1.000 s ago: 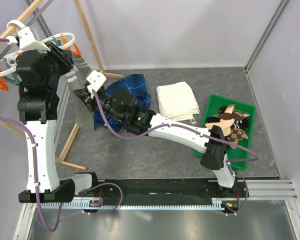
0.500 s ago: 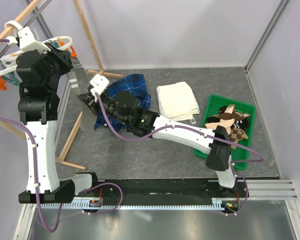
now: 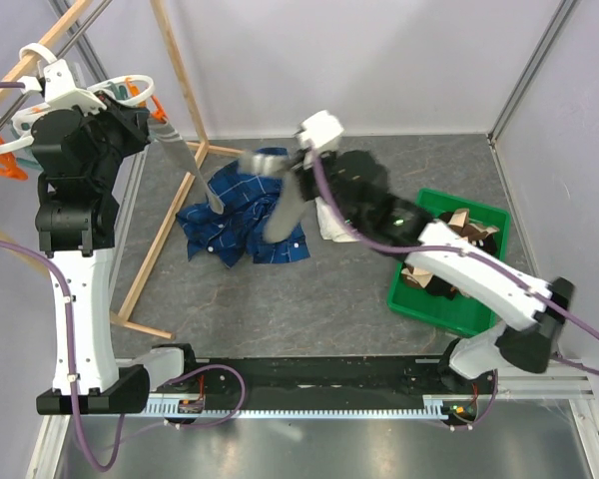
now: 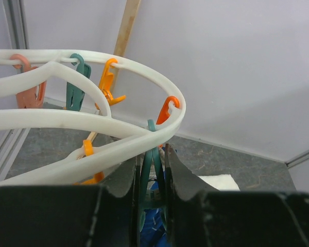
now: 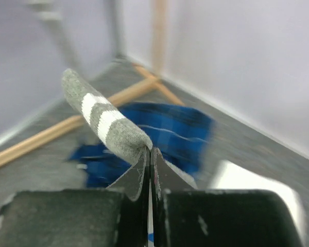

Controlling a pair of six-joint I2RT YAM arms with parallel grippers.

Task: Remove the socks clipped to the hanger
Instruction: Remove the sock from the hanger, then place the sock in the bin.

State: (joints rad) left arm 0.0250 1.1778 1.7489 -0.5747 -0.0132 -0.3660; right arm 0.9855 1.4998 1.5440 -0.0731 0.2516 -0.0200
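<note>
Your right end effector (image 5: 149,152) is clamped shut on a grey sock (image 5: 105,122) with white stripes. It's holding that sock up in the air over the blue plaid shirt (image 3: 225,225) lying on the counter (image 3: 309,299). Your left end effector (image 4: 152,154) is up at the white hanger (image 4: 98,121), with its fingers pinching a teal clothespin (image 4: 147,180) on the ring. A second grey sock (image 3: 190,165) hangs off the hanger right beside it. Over on the right, a pile of other socks (image 3: 464,225) sits in the green bin (image 3: 429,309).
</note>
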